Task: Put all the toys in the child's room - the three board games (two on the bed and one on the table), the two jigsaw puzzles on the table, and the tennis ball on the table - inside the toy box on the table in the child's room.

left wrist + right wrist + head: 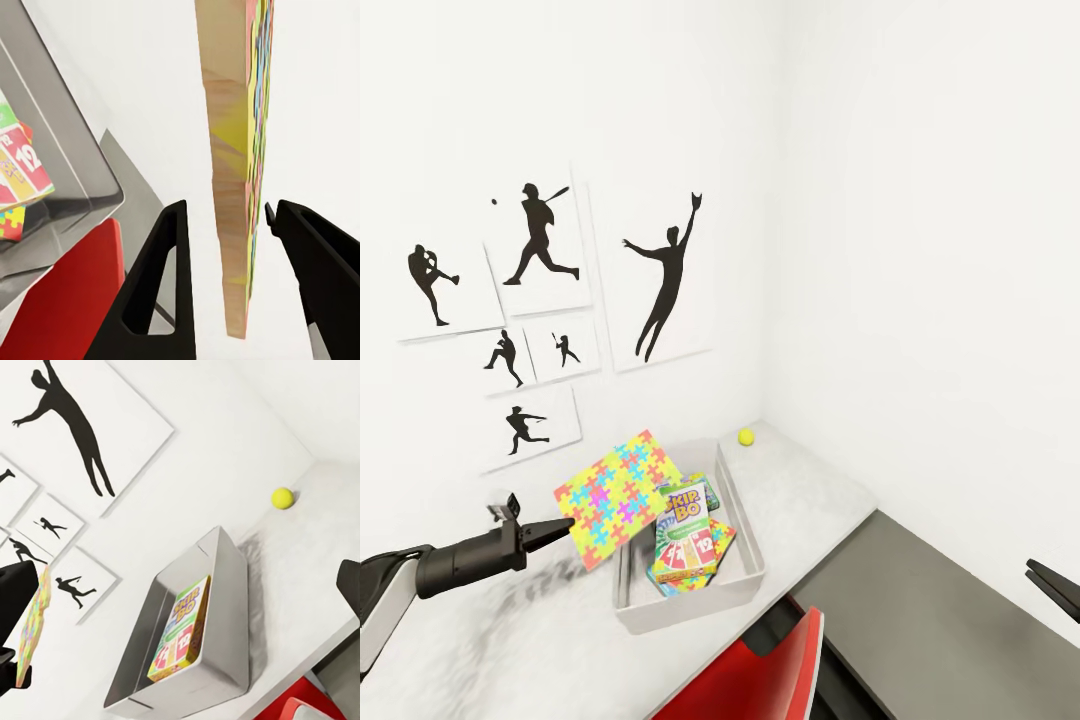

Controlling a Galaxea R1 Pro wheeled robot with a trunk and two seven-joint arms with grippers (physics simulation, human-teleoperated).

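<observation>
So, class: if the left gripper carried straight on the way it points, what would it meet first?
Probably the white wall on the right, since the left gripper holding the multicoloured jigsaw puzzle points there; depth is unclear.

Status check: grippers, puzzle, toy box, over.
Left gripper holds jigsaw puzzle tilted over toy box rim. Right gripper state unclear. Skip-Bo game in box; tennis ball on table.

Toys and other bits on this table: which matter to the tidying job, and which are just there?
Part of the job:
jigsaw puzzle in the left pincer
toy box
Skip-Bo game inside it
tennis ball

Just there:
red chair
baseball silhouette pictures
</observation>
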